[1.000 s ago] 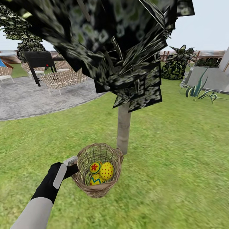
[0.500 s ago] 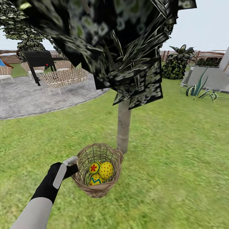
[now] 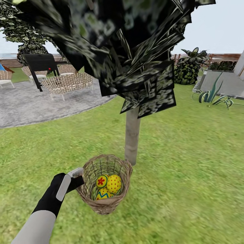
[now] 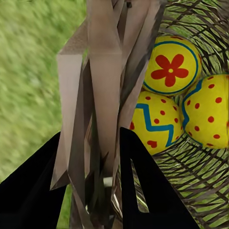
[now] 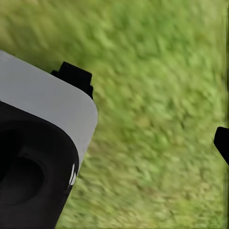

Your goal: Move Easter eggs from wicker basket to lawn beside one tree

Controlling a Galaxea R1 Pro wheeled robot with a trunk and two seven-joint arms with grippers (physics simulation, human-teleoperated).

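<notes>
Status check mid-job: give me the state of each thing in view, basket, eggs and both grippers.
wicker basket: held at its rim, tilted, close beside the tree trunk.
three Easter eggs: all inside the basket, bunched together.
left gripper: shut on the basket rim.
right gripper: open, nothing between its fingers, lawn behind.

No readable text, label, brand, number or sign appears on anything in these views.
</notes>
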